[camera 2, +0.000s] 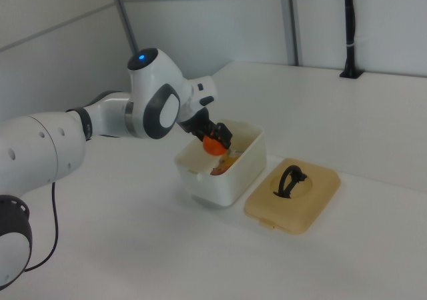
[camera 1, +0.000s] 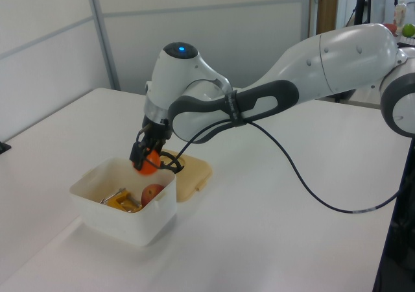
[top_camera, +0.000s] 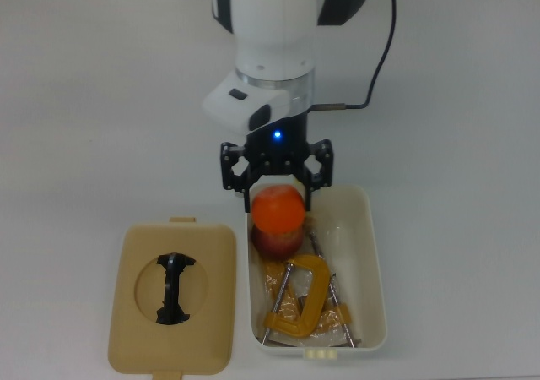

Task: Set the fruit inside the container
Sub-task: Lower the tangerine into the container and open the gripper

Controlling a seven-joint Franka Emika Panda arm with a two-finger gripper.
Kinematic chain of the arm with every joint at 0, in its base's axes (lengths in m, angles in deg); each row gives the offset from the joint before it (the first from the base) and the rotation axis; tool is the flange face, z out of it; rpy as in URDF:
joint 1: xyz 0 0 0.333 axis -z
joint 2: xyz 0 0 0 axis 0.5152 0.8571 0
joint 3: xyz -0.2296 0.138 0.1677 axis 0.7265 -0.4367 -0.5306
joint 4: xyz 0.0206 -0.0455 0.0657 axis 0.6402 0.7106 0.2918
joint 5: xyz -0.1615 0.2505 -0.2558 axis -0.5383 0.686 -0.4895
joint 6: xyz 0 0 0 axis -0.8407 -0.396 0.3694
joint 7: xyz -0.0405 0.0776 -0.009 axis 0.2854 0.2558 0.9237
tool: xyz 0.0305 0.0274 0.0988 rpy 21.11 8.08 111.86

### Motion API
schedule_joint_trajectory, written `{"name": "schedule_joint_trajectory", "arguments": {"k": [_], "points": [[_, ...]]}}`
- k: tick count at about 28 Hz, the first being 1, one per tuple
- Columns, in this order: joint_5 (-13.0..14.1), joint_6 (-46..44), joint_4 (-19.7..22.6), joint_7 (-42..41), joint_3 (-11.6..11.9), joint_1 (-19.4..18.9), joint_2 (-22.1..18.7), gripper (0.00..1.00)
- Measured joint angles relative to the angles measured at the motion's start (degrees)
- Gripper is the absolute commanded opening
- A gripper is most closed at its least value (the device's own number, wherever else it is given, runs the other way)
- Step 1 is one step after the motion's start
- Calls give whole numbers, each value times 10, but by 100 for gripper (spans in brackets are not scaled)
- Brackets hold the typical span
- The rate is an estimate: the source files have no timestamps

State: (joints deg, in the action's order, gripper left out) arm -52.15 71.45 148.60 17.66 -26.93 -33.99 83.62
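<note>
Releasing orange (top_camera: pixel 279 209), gripper (top_camera: pixel 278 186) above white container (top_camera: pixel 371 253).
</note>
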Motion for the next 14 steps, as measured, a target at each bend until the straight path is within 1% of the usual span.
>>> {"name": "schedule_joint_trajectory", "arguments": {"k": [4, 6, 10, 14], "points": [[-6, -2, -2, 7, 0, -5, -3, 100], [-6, -26, -2, 7, 1, -3, -8, 100], [-16, -122, -4, 0, 4, 0, -24, 100], [-20, -236, -5, -43, 5, 3, -49, 100]]}}
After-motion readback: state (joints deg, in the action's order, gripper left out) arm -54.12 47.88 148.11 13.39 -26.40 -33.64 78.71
